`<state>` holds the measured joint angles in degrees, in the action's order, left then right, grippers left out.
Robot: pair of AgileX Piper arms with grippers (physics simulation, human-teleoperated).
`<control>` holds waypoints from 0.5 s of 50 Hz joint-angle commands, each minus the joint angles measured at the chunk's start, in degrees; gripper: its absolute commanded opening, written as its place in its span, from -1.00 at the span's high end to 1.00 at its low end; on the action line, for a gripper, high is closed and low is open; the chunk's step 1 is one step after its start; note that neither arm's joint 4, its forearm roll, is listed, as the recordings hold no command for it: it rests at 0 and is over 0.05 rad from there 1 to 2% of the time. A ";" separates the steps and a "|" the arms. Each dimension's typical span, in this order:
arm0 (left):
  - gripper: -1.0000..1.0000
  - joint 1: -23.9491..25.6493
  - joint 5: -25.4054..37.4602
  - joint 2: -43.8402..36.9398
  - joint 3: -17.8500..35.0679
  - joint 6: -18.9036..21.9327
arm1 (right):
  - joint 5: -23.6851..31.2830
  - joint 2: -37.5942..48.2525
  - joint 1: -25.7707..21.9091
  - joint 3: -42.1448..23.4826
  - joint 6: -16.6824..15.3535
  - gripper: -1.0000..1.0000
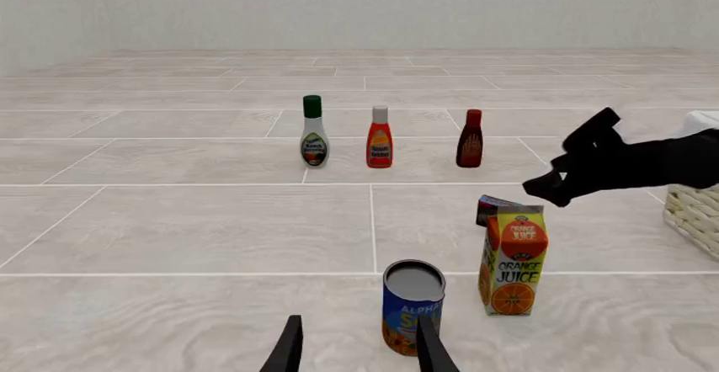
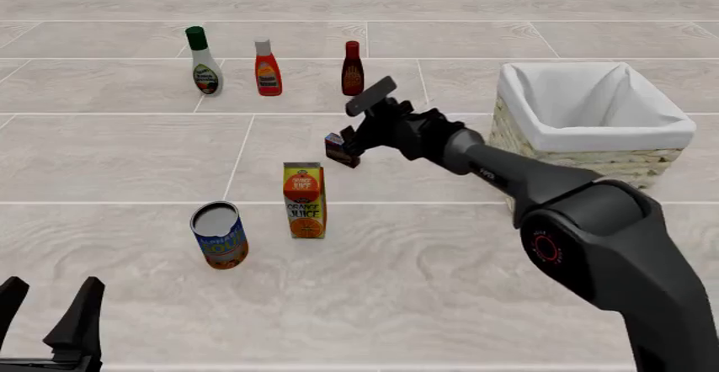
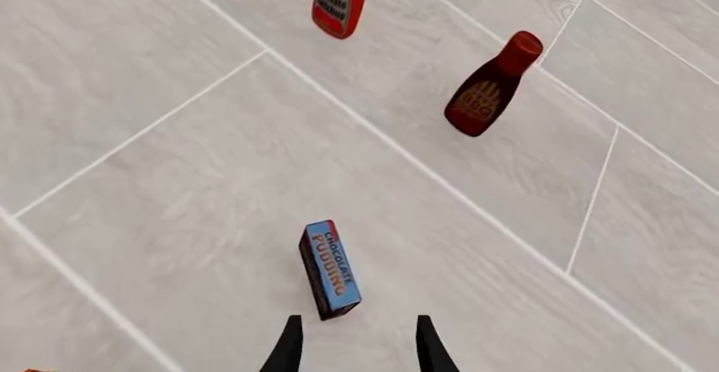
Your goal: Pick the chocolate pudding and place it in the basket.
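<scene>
Right hand (image 3: 354, 347): spread, nothing between its fingers, hovering over the small dark maroon chocolate pudding box with the blue, red-lettered face (image 3: 329, 269). Item stood on the pale tiled tabletop (image 3: 168, 178), just ahead of my fingertips and a shade to one side of the gap between them. Long axis of the box ran nearly along my fingers, not across them; I judged the wrist would need a slight sideways shift, perhaps a small turn, before the descent.

Left hand (image 1: 357, 347): also spread and holding nothing, well apart from the item, parked low near the blue tin can (image 1: 412, 305). Right arm plainly the nearer.

Front view entry: pudding box (image 2: 340, 148) partly masked by my right hand (image 2: 359, 132), sitting behind the tall orange juice carton (image 2: 303, 200); large pale wicker basket with white cloth lining (image 2: 584, 140) off to the right of it, well apart. Right wrist view showed the box's label and orientation but no basket. Left wrist view showed only a corner of the box (image 1: 490, 208) behind the carton (image 1: 513, 259).
</scene>
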<state>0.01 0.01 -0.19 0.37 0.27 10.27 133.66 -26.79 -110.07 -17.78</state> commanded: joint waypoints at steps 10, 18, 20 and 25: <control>-1.00 0.02 -0.02 0.04 -0.03 0.02 | 4.44 4.95 0.08 -7.88 -0.53 -1.00; -1.00 0.02 -0.02 0.04 -0.03 0.01 | 5.46 6.77 0.28 -10.42 -0.52 -1.00; -1.00 0.01 -0.02 0.04 -0.03 0.02 | 5.80 7.29 0.22 -11.07 -0.44 -1.00; -1.00 0.00 -0.03 0.04 -0.03 0.02 | 7.01 8.63 0.34 -13.34 -0.55 -1.00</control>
<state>0.01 0.08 -0.17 0.42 0.27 14.93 140.28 -26.62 -119.58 -17.92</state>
